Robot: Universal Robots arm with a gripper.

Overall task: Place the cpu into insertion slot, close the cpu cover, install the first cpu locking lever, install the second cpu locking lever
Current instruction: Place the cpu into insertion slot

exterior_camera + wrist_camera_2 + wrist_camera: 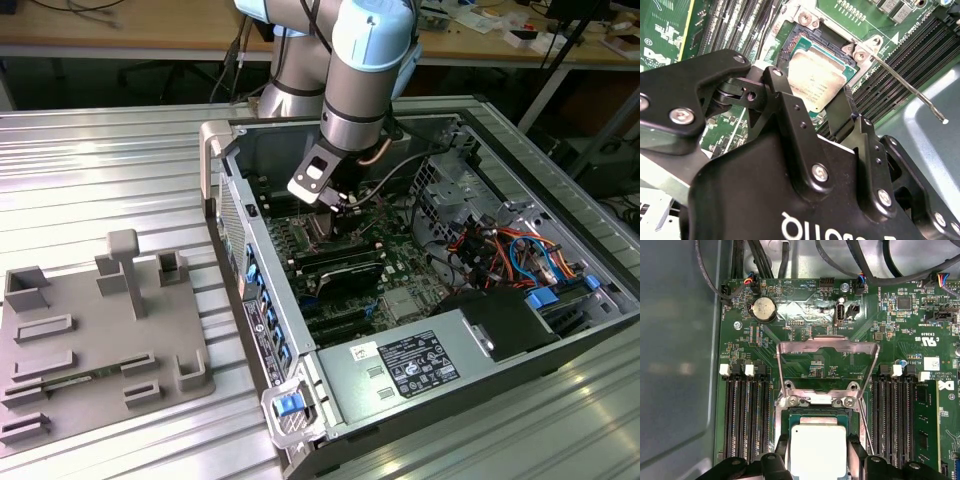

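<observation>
– Two fingers [785, 107] of the gripper [810, 90] pinch the cpu [818, 450] by opposite edges, closed right on it!
– And where is the cpu?
– Inside the slot [817, 413] frame, silver top up. Whether it's fully seated, I cannot tell.
– Cover?
– The cover [827, 346] is open, hinged along one slot edge, with green board [805, 305] showing through its cut-out. One thin lever [910, 85] juts out from the slot's corner.
– Go wider.
– Long memory slots [745, 415] flank the slot on both sides. All of it sits in the open case [228, 190], with the arm reaching in from above. A power supply [410, 365] and a bundle of coloured cables [500, 245] share the case.
– Outside it?
– A grey tray [100, 340] lies on the exterior view's left, with one green strip [90, 376] in a recess.
</observation>
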